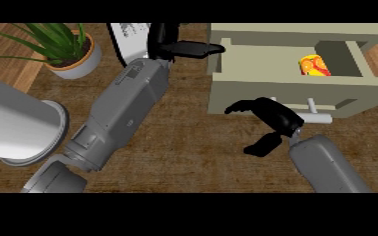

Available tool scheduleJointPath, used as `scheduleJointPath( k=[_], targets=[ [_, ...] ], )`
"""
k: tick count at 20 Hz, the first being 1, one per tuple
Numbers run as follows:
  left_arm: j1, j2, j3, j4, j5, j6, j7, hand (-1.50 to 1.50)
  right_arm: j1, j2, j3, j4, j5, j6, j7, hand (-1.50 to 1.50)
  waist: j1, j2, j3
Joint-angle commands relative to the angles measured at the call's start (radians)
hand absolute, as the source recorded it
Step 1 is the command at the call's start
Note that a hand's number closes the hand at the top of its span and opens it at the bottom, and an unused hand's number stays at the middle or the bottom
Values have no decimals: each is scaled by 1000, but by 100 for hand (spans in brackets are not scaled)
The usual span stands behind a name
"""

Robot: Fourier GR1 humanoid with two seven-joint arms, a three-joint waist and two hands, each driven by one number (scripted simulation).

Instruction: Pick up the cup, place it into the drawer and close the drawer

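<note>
A beige box-shaped drawer unit (244,87) is standing on the brown wooden counter top (192,145) at the upper right of the head view, and its open drawer (291,62) is showing its inside from above. A small cup patterned in orange, yellow and red (313,65) is lying inside that drawer, towards its right half, beside a darker inner wall. A pale grey bar handle (314,116) is sticking out from the drawer's front panel.

The right hand (275,117) is hovering just in front of that panel, close to the handle, with its black fingers spread and bent and its thumb hanging lower; it is grasping nothing. The grey right forearm (328,165) is coming in from the lower right.

The left hand (181,47) is reaching up along the left side of the drawer unit, its fingers lying straight and pointing towards the drawer's left wall, holding nothing. The long grey left forearm (122,115) is crossing the counter diagonally from the lower left.

A green leafy plant in a round grey and orange pot (70,55) is standing at the upper left. A large shiny metal cylinder (26,130) is sitting at the left edge. A white object with dark markings (131,37) is showing behind the left hand.
</note>
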Motion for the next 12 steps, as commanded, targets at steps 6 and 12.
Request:
scheduleJointPath(
  k=[6,12],
  targets=[
    [139,57,1,-129,10,-67,13,-150,-247,63,-101,528,80,-188,-245,150,67,5,2],
    [186,120,2,-185,16,-120,40,-150,-426,14,-243,696,20,-224,-316,150,103,20,4]
  ],
)
